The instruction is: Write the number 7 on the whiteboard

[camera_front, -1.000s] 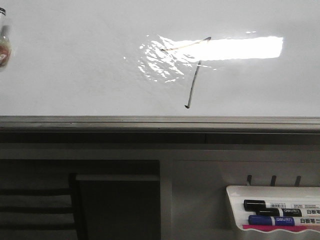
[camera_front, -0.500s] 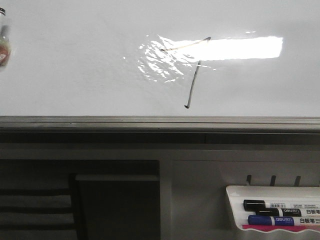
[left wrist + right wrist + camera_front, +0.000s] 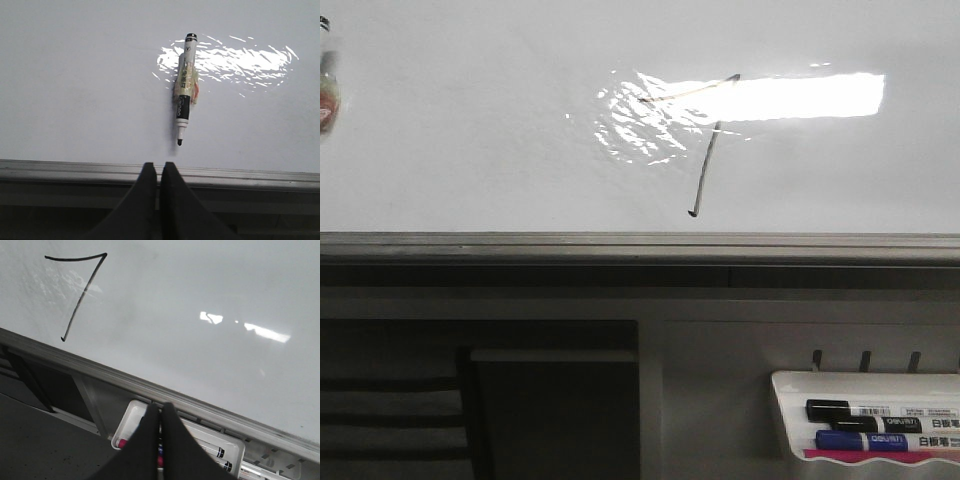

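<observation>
The whiteboard (image 3: 470, 150) fills the upper front view, with a bright reflection and a grey frame edge (image 3: 620, 243). The number 7 (image 3: 706, 165) is drawn on it in thin dark strokes; it also shows in the right wrist view (image 3: 81, 299). A black-and-white marker (image 3: 183, 90), uncapped and wrapped in tape, rests on the board in the left wrist view, tip toward my left gripper (image 3: 160, 164). That gripper is shut and empty, just off the board's frame, apart from the marker. My right gripper (image 3: 160, 406) is shut and empty over the marker tray.
A white marker tray (image 3: 788, 385) hangs below the board at the right and holds black and blue markers (image 3: 865, 425); it also shows in the right wrist view (image 3: 131, 419). Dark shelving sits below the frame at the left. The taped marker shows at the front view's left edge (image 3: 326, 85).
</observation>
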Controlling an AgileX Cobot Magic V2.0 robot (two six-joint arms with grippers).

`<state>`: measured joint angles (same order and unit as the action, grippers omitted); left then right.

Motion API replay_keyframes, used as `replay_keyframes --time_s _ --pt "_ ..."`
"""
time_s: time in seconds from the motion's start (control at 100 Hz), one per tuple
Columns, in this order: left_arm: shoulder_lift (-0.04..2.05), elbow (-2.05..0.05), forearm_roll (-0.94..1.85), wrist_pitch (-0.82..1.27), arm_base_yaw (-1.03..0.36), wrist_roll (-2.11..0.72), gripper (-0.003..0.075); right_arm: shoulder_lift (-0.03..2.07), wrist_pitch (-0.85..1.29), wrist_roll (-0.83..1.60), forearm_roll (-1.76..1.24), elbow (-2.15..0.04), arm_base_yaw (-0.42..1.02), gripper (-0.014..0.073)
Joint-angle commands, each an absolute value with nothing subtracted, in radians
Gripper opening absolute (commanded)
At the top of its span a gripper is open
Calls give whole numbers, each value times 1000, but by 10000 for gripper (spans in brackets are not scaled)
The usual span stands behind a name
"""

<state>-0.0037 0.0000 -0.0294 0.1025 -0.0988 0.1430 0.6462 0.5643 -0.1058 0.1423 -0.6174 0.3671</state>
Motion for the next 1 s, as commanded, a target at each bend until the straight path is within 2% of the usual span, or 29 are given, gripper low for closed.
replay_keyframes --time_s 0.0,0.16,0.29,0.38,0.99 --pt "-30 34 -38 32 -97 141 -20 647 501 -111 161 -643 364 -71" --pt "-30 34 -76 -13 -97 126 -20 647 501 -111 161 -643 364 -71" --pt "-30 34 16 -42 -97 -11 -20 647 501 -111 161 -643 364 -71" --pt "-30 34 81 -29 -97 -11 -20 647 501 -111 161 -643 364 -71" --pt "-30 34 81 -27 -97 -11 -20 647 501 -111 161 -643 364 -71"
